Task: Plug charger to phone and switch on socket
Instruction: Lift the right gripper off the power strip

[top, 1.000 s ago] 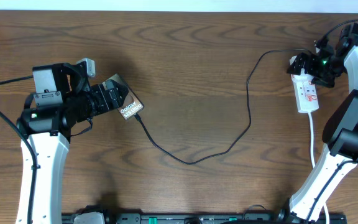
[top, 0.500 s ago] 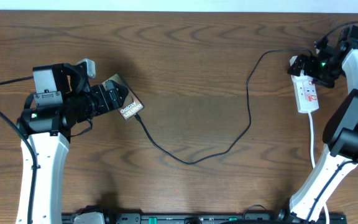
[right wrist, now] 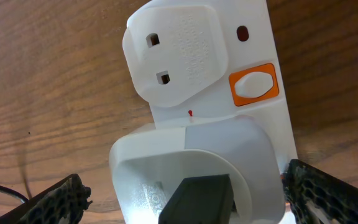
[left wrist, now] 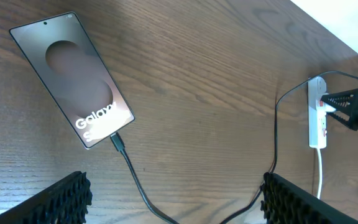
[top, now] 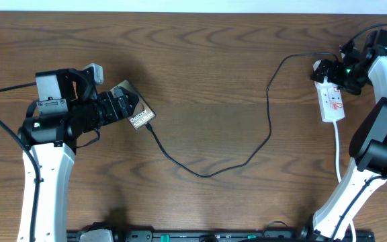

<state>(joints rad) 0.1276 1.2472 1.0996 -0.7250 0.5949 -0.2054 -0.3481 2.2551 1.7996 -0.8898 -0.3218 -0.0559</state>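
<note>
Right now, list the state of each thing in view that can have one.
Dark brown rectangular phone: flat, cable plugged in.
Thin black charger cable: slack, both ends plugged.
White plastic power strip: charger seated, orange switch unclear.
Left hand: open, empty.
Right hand: open, over strip.

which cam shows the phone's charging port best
Left wrist: the whole phone lies in plain view, with the charger tip meeting its lower edge, apparently plugged in. Overhead shows the phone small and partly covered by the left gripper. Right wrist shows only the socket, no phone.
</note>
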